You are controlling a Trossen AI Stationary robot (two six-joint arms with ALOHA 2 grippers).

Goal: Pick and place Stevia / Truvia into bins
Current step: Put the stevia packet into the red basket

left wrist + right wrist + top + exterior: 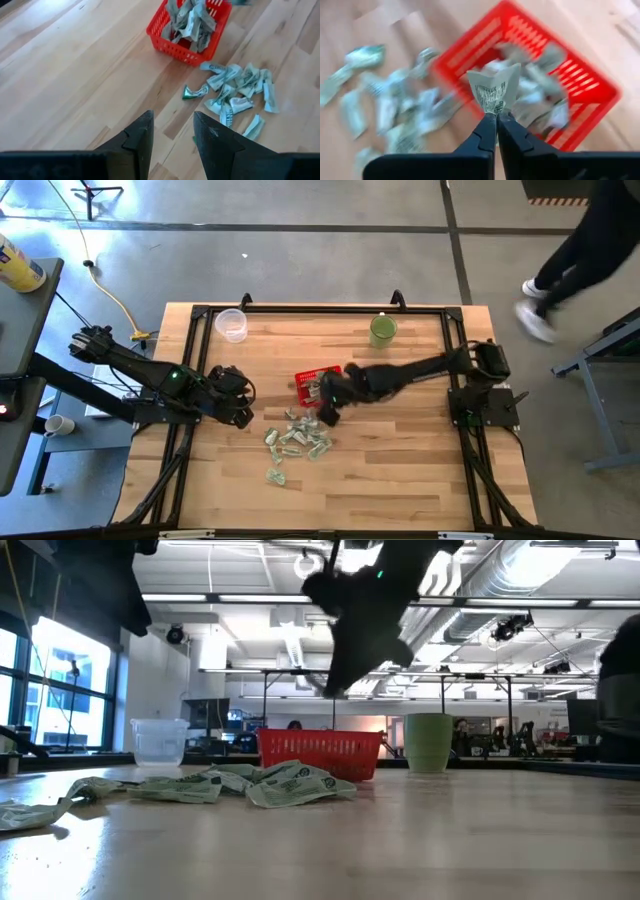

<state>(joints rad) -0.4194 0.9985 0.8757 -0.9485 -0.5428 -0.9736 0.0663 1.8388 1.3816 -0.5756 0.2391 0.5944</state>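
A red mesh basket (313, 385) sits mid-table, holding several pale green-and-white sachets (192, 22). More sachets (298, 440) lie flat in a loose pile on the wood just nearer the near edge (235, 92). My right gripper (496, 116) hangs above the basket's near rim (328, 402), shut on one sachet. My left gripper (172, 132) waits open above bare wood, left of the pile (238, 402). My right gripper pinches one sachet (495, 90) by its lower edge (495, 110), only at the fingertips, coming from above and slanting down. The sachet is bent into a V, stands up past the fingertips and is lifted clear over the basket (580, 85).
A clear plastic cup (231, 324) stands at the far left of the table and a green cup (383, 330) at the far middle. A black frame (320, 310) borders the tabletop. A person's legs (570, 250) pass beyond the far right corner.
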